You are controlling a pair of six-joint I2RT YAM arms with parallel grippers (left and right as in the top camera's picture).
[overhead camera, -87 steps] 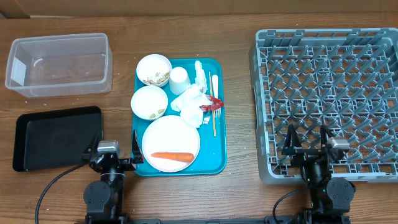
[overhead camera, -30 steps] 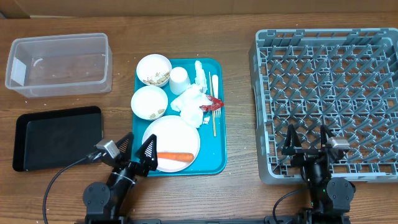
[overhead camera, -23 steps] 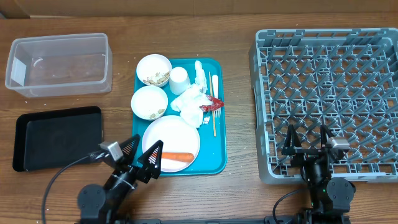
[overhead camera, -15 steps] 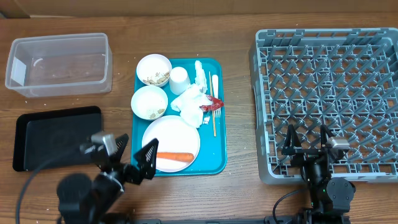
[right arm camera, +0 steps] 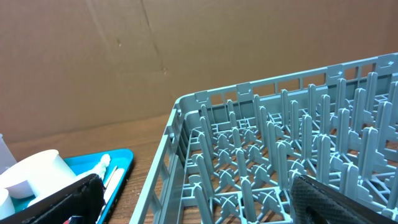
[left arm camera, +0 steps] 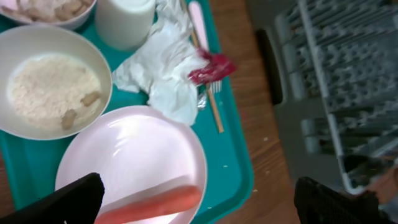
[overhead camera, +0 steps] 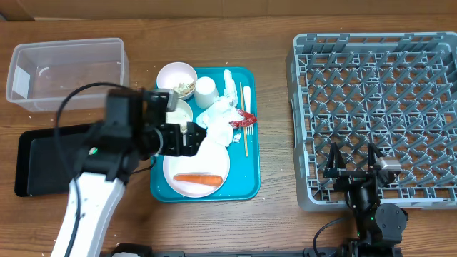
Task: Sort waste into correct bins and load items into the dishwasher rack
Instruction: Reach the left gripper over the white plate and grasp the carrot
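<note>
Left gripper [overhead camera: 184, 139] over a teal tray [overhead camera: 246, 182] of dirty dishes; right gripper [overhead camera: 351, 165] at the grey rack [overhead camera: 378, 93].
Left gripper hovers wide open, holding nothing, above the pale plate [overhead camera: 214, 158]; the orange carrot [overhead camera: 198, 179] lies on that plate; crumpled napkins [overhead camera: 218, 114] sit just beyond it; right gripper gapes open and empty at the grey rack's near edge.

Beneath the left hand [overhead camera: 186, 139] the plate [left arm camera: 134, 155] lay open with the carrot on it, while the bowl [left arm camera: 50, 87] and napkins [left arm camera: 158, 74] crowded just ahead.
</note>
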